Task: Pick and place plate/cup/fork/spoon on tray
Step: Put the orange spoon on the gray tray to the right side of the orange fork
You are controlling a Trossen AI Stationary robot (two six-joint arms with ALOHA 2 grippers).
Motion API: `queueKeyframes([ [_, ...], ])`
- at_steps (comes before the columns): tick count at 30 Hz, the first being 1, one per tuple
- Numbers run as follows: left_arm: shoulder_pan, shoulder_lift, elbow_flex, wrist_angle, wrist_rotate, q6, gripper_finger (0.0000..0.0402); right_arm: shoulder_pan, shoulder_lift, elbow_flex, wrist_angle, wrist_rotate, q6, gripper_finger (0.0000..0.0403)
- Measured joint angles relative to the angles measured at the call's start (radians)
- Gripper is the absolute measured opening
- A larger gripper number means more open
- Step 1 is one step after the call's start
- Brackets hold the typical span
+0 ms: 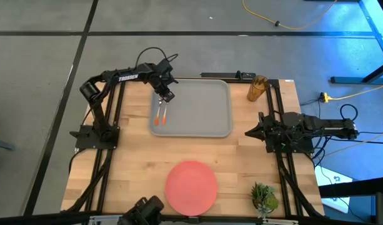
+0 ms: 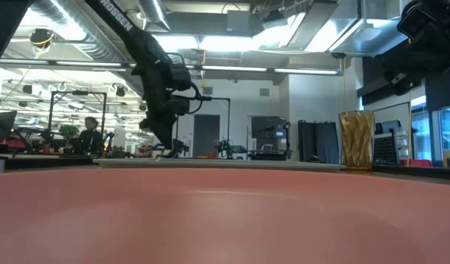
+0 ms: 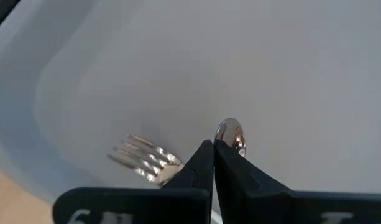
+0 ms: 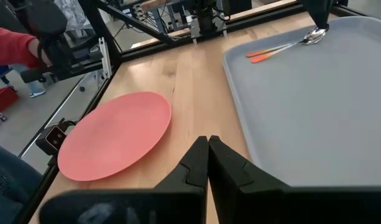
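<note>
Tray (image 1: 200,106) sat at the back middle of the table (image 1: 135,156), and over its left end the left gripper (image 1: 165,97) hovered, fingers pinched together with nothing between them. Right below its tips lay the fork (image 3: 143,160) and the spoon (image 3: 231,134) side by side on the tray floor near the left rim, heads toward the gripper, orange handles trailing toward the tray's front edge. Whether the tips touched the spoon bowl, I couldn't tell. Moving along, the plate (image 1: 191,186) rested on the bare wood at the front, well clear of the tray. Further right, the cup (image 1: 257,88) stood upright just beyond the tray's back right corner. A small plant (image 1: 263,197) sat at the front right. Over the table's right side, the right gripper (image 4: 207,147) waited, clenched and empty.
</note>
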Motion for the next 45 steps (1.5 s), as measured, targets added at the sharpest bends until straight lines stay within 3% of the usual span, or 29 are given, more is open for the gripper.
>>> queueKeyframes([
  [15,0.033,0.004,0.0,0.023,-0.024,-0.019,0.0,0.0,0.0,0.0,-0.006,0.002,0.001,0.0012],
  [20,0.033,0.021,0.0,0.059,0.029,-0.07,0.0,0.0,0.0,-0.001,-0.006,0.002,0.001,0.0012],
  [36,0.029,0.039,-0.001,0.061,-0.049,-0.098,0.0,0.0,0.0,-0.001,-0.008,0.002,0.0,0.0012],
  [45,0.03,0.055,0.0,0.054,-0.043,-0.126,0.0,0.0,0.0,-0.001,-0.008,0.002,-0.002,0.0012],
])
